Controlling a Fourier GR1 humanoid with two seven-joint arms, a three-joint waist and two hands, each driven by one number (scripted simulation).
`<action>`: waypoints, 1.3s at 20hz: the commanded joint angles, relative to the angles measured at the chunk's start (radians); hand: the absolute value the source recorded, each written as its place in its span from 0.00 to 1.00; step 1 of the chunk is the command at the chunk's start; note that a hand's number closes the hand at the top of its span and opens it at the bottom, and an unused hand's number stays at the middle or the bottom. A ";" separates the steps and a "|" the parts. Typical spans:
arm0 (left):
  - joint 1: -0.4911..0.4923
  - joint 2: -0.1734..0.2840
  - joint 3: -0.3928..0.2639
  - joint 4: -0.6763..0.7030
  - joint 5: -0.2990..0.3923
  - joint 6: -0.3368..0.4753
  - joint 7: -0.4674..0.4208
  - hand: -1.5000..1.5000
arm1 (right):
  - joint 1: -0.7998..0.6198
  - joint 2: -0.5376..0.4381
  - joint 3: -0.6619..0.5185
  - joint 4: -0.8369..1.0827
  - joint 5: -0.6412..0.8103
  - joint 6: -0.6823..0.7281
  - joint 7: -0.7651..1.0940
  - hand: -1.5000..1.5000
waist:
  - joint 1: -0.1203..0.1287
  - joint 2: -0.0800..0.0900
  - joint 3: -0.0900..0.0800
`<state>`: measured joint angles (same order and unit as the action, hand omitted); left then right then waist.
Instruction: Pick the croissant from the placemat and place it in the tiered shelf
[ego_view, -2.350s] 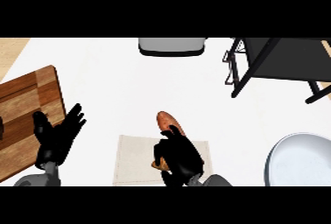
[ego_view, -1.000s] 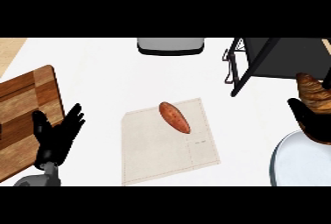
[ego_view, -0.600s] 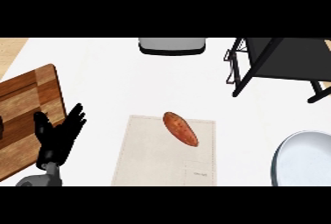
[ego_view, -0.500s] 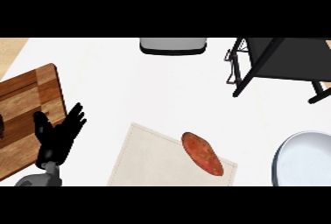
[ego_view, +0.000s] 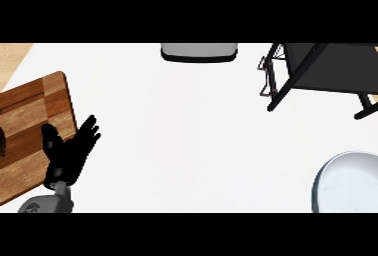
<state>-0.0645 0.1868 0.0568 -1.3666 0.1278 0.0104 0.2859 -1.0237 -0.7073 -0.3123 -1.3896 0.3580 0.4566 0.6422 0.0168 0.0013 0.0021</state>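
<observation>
Resting at lower left, left hand (ego_view: 68, 152) w/ fingers spread, over wood-grain board (ego_view: 29, 120). Black wire shelf (ego_view: 319, 67) upper right; round white plate (ego_view: 348, 184) lower right. Croissant, placemat not visible. No writing.

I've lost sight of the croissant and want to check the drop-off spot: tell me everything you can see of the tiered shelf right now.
The tiered shelf stands at the counter's far right corner, cut off by the view's upper edge. It looks like black metal: a dark flat panel on a thin rod frame, with slanted legs reaching down onto the white counter. A small wire loop sticks out on its left side. Nothing shows on its visible surface, no croissant, and no hand touches it.
</observation>
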 joint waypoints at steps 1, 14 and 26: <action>0.050 -0.026 -0.022 -0.016 -0.014 0.009 -0.002 0.50 | -0.062 -0.026 0.044 0.201 0.048 -0.010 -0.130 1.00 | 0.012 0.005 -0.003; 0.041 -0.011 -0.005 -0.017 -0.011 -0.020 0.015 0.50 | -0.123 -0.003 0.109 0.539 0.204 -0.190 -0.417 1.00 | 0.003 0.004 -0.002; -0.037 -0.011 0.026 0.037 -0.001 -0.025 0.021 0.50 | -0.268 0.001 0.099 0.849 0.271 -0.293 -0.615 1.00 | 0.011 0.009 -0.002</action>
<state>-0.0687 0.1809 0.0741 -1.3775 0.1227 -0.0088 0.3118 -1.2369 -0.7145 -0.2136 -0.6242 0.6115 0.1839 0.0696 0.0264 0.0062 0.0023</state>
